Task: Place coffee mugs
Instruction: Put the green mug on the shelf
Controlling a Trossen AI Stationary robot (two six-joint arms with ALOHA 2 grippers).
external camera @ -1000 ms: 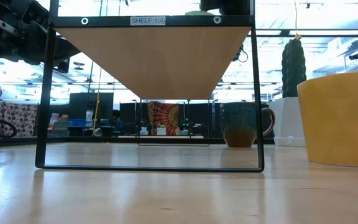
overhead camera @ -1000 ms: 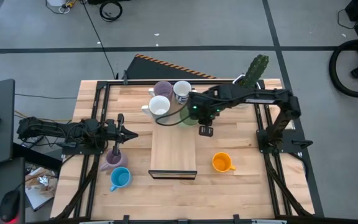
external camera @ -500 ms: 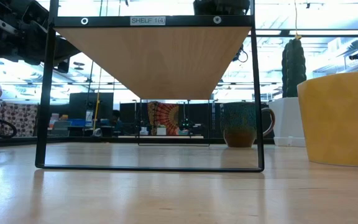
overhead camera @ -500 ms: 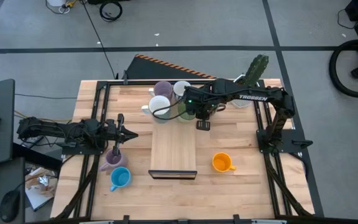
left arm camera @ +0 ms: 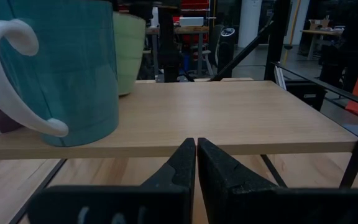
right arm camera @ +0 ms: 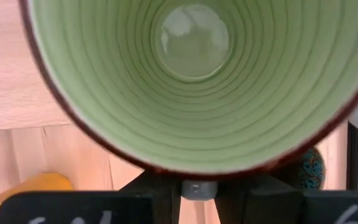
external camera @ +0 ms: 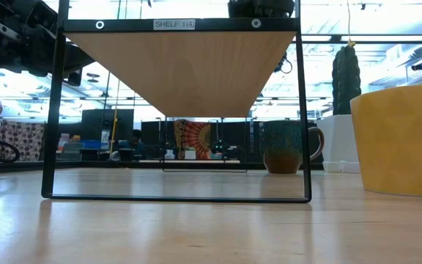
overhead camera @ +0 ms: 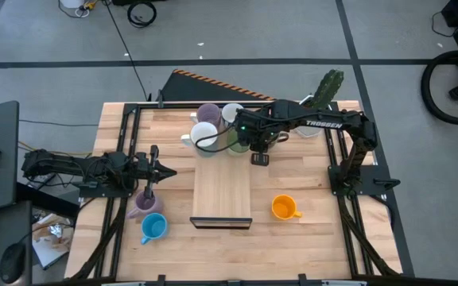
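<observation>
A light green mug (overhead camera: 239, 143) stands at the far right of the wooden shelf top (overhead camera: 223, 191), beside a white-rimmed mug (overhead camera: 205, 135), a purple mug (overhead camera: 208, 114) and a white-grey mug (overhead camera: 233, 116). My right gripper (overhead camera: 256, 144) points steeply down at the green mug's right side; the right wrist view looks into the green mug (right arm camera: 194, 81). An orange mug (overhead camera: 283, 207), a blue mug (overhead camera: 153, 227) and a purple mug (overhead camera: 144, 202) stand on the table. My left gripper (left arm camera: 196, 163) waits shut and level at the left. My right gripper comes at the light green mug from above, pointing steeply down, its fingers (right arm camera: 160, 190) close together just outside the rim (right arm camera: 191, 173). The rim hides the part between them, so I cannot tell which part they have. The mug stands upright on the shelf top.
The shelf is a black frame (external camera: 50, 110) with open room under its board. A dark teal-brown mug (external camera: 283, 147) and a white pot with a cactus (overhead camera: 328, 89) stand at the far right of the table. Black frame rails (overhead camera: 122, 159) run along both table sides.
My right gripper has gone a little toward the table's far edge and left with the green mug, bringing it next to the other mugs on the shelf. It has kept still for the last half second.
</observation>
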